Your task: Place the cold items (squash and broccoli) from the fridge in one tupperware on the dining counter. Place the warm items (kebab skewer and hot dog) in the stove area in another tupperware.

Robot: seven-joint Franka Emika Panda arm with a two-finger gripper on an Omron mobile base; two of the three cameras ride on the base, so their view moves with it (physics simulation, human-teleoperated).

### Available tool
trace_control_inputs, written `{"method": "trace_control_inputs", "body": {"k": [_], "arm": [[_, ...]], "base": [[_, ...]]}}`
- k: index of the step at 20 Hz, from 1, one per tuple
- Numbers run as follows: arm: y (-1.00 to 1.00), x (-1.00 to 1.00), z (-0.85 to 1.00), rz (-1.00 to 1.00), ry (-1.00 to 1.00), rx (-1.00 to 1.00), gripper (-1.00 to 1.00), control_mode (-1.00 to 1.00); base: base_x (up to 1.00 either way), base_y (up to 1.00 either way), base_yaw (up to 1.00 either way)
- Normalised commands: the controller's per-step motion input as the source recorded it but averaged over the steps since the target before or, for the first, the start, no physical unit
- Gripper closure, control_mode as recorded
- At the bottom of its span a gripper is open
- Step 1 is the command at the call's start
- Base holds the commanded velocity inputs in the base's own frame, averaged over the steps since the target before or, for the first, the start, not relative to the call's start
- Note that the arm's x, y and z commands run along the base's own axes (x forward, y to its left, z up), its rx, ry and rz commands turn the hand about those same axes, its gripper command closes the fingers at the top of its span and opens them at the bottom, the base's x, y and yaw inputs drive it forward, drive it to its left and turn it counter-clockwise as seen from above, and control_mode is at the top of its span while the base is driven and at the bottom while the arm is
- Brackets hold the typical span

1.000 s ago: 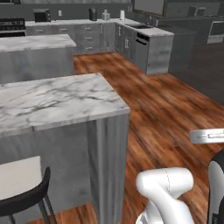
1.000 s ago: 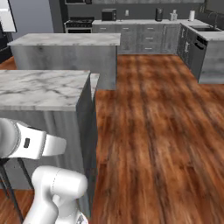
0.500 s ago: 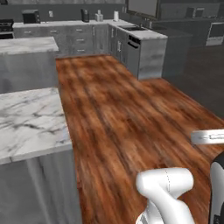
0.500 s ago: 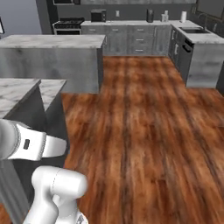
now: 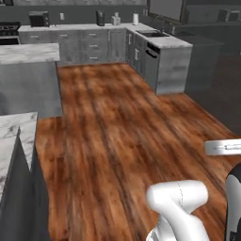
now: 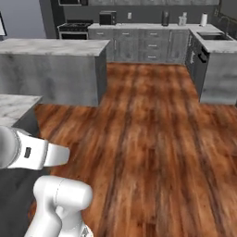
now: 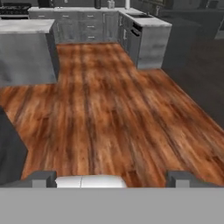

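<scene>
With the island [image 6: 55,48] at left, bare floor [image 7: 109,109] ahead and sink counter [image 6: 217,46] at far right, the gripper [image 7: 111,178] is spread and empty; no food visible, so transit continues toward fridge or stove [image 6: 74,25].

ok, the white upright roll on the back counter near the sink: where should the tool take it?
Grip the white roll around the middle of its round body. Come in level from the open floor side, with one finger on each side. It stands upright on the back counter with the wall close behind, so a front side grip probably suits it best. The tool is open. The roll is far off and small, so finer detail is unclear.
</scene>
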Motion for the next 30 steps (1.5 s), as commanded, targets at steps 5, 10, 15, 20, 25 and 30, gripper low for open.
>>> {"method": "trace_control_inputs", "body": {"k": [5,10,15,20,25,30], "arm": [[0.00,0.00,0.00,0.00,0.00,0.00,-1.00,1.00],[0.00,0.00,0.00,0.00,0.00,0.00,-1.00,1.00],[0.00,0.00,0.00,0.00,0.00,0.00,-1.00,1.00],[0.00,0.00,0.00,0.00,0.00,0.00,-1.00,1.00],[0.00,0.00,0.00,0.00,0.00,0.00,-1.00,1.00],[0.00,0.00,0.00,0.00,0.00,0.00,-1.00,1.00]], "base": [[1.00,-0.49,0.30],[1.00,-0.26,0.39],[1.00,-0.28,0.39],[1.00,-0.48,0.35],[1.00,-0.54,0.31],[1.00,-0.47,0.32]]}}
